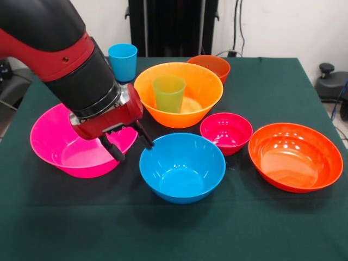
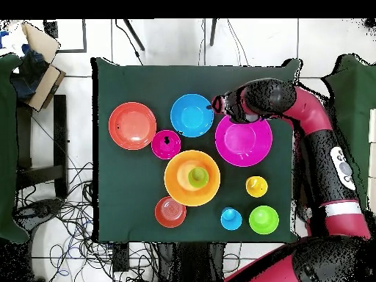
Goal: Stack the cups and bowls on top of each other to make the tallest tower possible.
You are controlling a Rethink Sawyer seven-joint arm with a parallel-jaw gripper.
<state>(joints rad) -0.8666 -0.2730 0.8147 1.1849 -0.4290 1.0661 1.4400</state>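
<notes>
My gripper (image 1: 130, 145) is open and empty. It hangs over the rim of the medium blue bowl, beside the big pink bowl (image 1: 65, 147); overhead the gripper (image 2: 218, 104) lies between the blue bowl (image 2: 192, 115) and the pink bowl (image 2: 244, 139). The green cup (image 1: 168, 92) stands inside the big orange bowl (image 1: 187, 109). The small magenta bowl (image 1: 225, 132), wide red-orange bowl (image 1: 295, 156), small orange-red bowl (image 1: 212, 65) and blue cup (image 1: 123, 61) stand apart. The yellow-orange cup (image 2: 256, 186) and small green bowl (image 2: 264, 219) show only overhead. No tower is in view.
A dark green cloth (image 1: 261, 228) covers the table. The arm (image 1: 65, 60) reaches in over the pink bowl's side. Chairs and cables lie on the floor around the table (image 2: 44, 213).
</notes>
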